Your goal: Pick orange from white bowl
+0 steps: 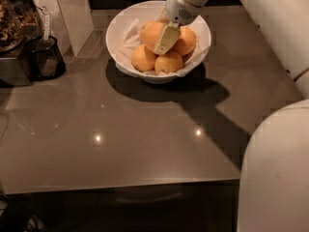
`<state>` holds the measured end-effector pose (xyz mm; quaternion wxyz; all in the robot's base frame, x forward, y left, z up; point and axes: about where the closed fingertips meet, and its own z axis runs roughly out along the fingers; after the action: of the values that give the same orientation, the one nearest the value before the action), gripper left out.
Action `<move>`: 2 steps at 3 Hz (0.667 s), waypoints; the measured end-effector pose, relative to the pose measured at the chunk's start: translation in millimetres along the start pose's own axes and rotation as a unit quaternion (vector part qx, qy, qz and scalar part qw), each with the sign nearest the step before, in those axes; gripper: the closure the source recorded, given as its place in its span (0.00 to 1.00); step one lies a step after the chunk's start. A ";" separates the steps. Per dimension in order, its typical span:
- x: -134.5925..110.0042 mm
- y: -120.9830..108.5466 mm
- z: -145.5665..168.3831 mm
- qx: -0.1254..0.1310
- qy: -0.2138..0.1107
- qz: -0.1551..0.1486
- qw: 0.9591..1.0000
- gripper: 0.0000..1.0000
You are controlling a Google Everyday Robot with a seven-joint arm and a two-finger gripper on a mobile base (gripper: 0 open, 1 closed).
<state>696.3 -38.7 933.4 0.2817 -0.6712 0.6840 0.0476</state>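
The bowl (118, 37) is sitting on the counter (145, 144) in the upper middle of the frame. The orange (148, 32) is lying in the bowl's upper left part, with three other oranges (143, 58) lying below it and to its right. The gripper (165, 40) is hanging from the top of the frame over the bowl, just right of the orange, among the fruit. A container (48, 57) is standing at the left, well apart from the bowl, beside a machine (12, 42) at the frame's left edge. The robot's body (275, 178) is filling the lower right.

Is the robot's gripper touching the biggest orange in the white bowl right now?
Cannot tell. In the camera view the gripper overlaps the large round orange in the wide white bowl, but no contact or gap shows.
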 end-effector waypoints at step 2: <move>-0.1 0.2 0.3 0.000 0.000 0.000 1.000 1.00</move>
<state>696.3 -38.4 933.1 0.2814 -0.6716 0.6837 0.0478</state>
